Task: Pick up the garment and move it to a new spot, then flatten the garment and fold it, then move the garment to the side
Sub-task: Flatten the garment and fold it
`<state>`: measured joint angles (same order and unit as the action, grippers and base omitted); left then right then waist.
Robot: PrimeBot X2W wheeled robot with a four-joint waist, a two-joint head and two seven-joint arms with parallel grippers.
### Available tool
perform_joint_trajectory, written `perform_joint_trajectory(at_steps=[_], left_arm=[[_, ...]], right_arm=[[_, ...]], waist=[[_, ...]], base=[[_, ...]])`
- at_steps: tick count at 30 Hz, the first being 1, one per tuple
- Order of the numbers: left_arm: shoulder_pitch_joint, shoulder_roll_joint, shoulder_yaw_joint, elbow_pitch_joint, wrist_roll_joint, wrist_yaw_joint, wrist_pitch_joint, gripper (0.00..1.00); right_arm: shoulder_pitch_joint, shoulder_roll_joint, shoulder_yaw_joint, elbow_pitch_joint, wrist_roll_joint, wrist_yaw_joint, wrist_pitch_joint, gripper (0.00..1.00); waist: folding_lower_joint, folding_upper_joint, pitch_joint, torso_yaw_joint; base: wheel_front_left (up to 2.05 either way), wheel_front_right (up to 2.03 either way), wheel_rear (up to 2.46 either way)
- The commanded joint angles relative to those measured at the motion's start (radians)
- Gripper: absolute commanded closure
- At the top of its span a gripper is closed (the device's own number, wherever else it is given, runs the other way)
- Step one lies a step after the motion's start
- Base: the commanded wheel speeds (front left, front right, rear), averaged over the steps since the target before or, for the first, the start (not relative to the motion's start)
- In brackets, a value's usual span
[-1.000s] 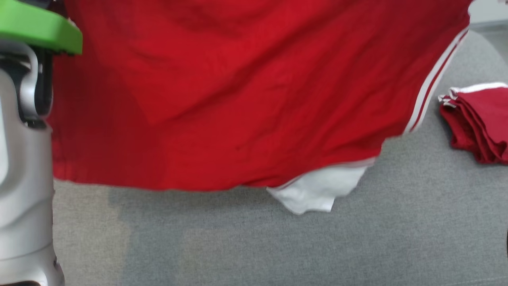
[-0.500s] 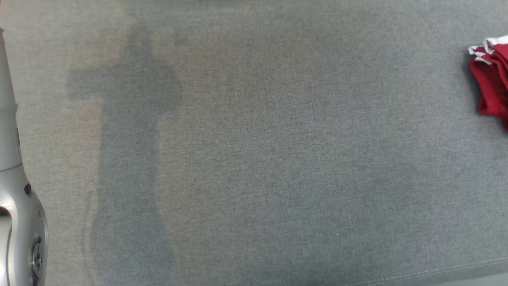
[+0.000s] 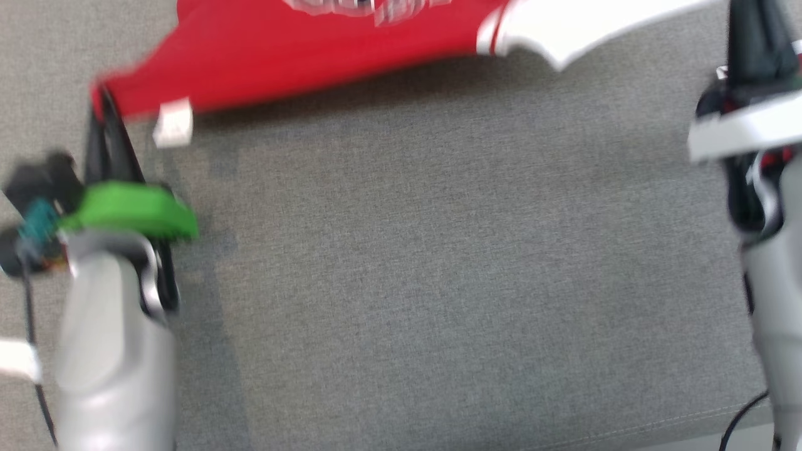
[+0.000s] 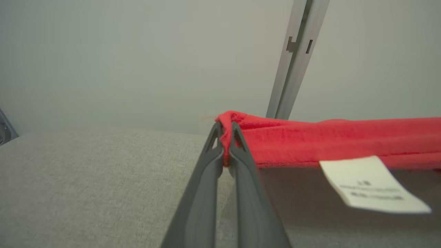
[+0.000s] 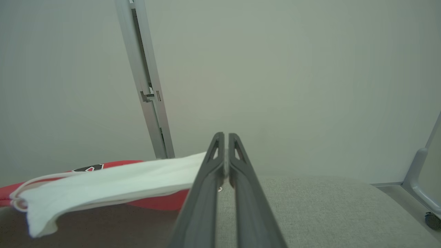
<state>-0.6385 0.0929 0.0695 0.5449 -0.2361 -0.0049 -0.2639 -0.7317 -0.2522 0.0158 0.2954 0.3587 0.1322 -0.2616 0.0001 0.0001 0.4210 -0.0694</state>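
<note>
Stretched between both of my arms, the red garment (image 3: 301,62) runs across the far side of the grey cushion (image 3: 438,282) in the head view, blurred, with pale lettering at its upper edge. My left gripper (image 4: 225,129) is clamped tight on a bunched red corner, the cloth pinched between the tips of its two dark fingers. My right gripper (image 5: 226,137) is closed on the white sleeve (image 5: 113,179) at the opposite end, its fingers pressed together with the white fabric caught at their tips. The edge I hold is lifted clear of the cushion and throws a dark shadow beneath it; whether the far part of the cloth rests on the surface I cannot tell. A white label (image 4: 372,186) with faint printed lines hangs from the red hem just beside my left fingers. Behind the garment, in both wrist views, a slim metal post (image 4: 296,58) rises against a plain pale wall (image 4: 137,51). The cushion's seam runs along its near edge at the bottom of the head view.
</note>
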Motion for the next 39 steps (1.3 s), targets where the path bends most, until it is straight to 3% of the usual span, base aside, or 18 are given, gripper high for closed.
perform_joint_trajectory(at_steps=[1, 7, 9, 13, 17, 29, 39], left_arm=[[0.072, -0.002, 0.024, 0.003, -0.008, -0.003, 0.0, 1.0], [0.289, -0.033, 0.055, -0.002, -0.036, -0.003, 0.0, 1.0], [0.337, -0.037, 0.033, -0.006, -0.08, -0.003, 0.0, 1.0], [0.433, -0.037, -0.017, -0.035, -0.154, 0.036, 0.0, 1.0], [0.523, -0.037, -0.075, -0.041, -0.163, 0.054, 0.0, 1.0], [0.757, -0.038, -0.178, -0.084, -0.191, 0.081, 0.0, 1.0], [0.814, -0.038, -0.215, -0.18, -0.19, 0.078, 0.0, 1.0]], right_arm=[[0.068, 0.005, -0.019, -0.011, 0.022, -0.003, -0.004, 1.0], [0.337, 0.069, -0.032, -0.038, 0.062, -0.003, -0.004, 1.0], [0.401, 0.087, -0.033, -0.035, 0.067, -0.003, -0.004, 1.0], [0.526, 0.117, -0.032, -0.022, 0.065, -0.003, -0.004, 1.0], [0.631, 0.133, -0.052, -0.001, 0.057, -0.003, -0.004, 1.0], [0.863, 0.159, -0.104, 0.028, 0.037, -0.003, -0.004, 1.0], [0.904, 0.16, -0.118, -0.028, 0.029, -0.003, -0.004, 1.0]], waist=[[-0.0001, -0.0001, -0.033, -0.011], [-0.0001, -0.0001, -0.105, -0.019], [-0.0001, -0.0001, -0.132, -0.02], [-0.0001, -0.0001, -0.193, -0.022], [-0.0001, -0.0001, -0.252, -0.021], [-0.0001, -0.0001, -0.393, 0.007], [-0.0001, -0.0001, -0.403, 0.033]], base=[[0.0, 0.0, 0.0], [0.0, 0.0, 0.0], [0.0, 0.0, 0.0], [0.0, 0.0, 0.0], [0.0, 0.0, 0.0], [0.0, 0.0, 0.0], [0.0, 0.0, 0.0]])
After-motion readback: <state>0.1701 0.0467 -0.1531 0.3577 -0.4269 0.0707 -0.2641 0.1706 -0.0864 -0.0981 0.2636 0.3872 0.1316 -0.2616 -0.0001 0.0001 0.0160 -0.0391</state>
